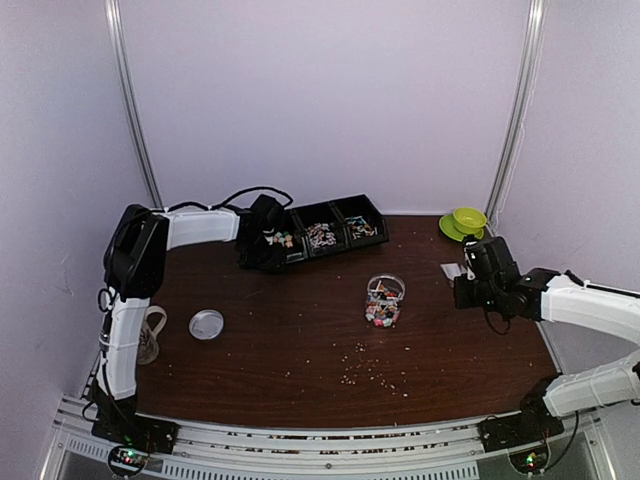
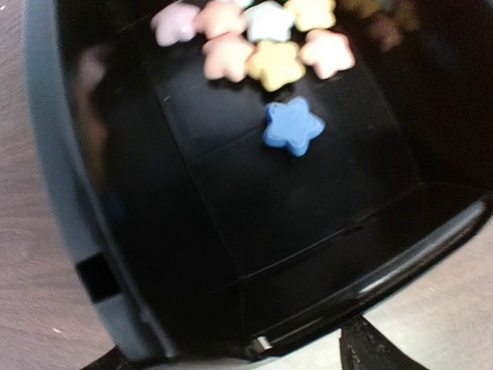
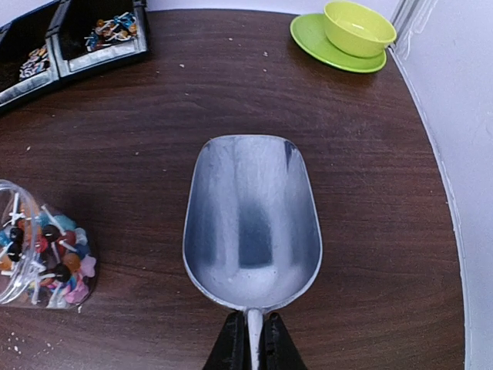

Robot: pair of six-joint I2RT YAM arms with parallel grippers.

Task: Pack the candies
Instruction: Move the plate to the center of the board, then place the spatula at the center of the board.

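The left wrist view looks inside the end compartment of the tray (image 1: 352, 243): at least eight star-shaped candies (image 2: 275, 63) lie there – two yellow, two blue, the others pink or peach. The left claw (image 2: 235, 354) has its tips apart, the compartment's near corner between them; contact cannot be told. Overhead, the tray shows three compartments, all holding candies, plus one clear jar (image 1: 384, 300) of them mid-counter (image 1: 300, 300), one white lid (image 1: 206, 324), one green bowl (image 1: 468, 217) on one saucer (image 1: 448, 230), and scattered crumbs (image 1: 372, 372). The right wrist view shows the one metal scoop (image 3: 253, 220) – empty, its handle clamped in the right claw (image 3: 248, 347). The left arm (image 1: 195, 227) bends high and reaches right; the right arm (image 1: 590, 305) extends left, low over the counter.
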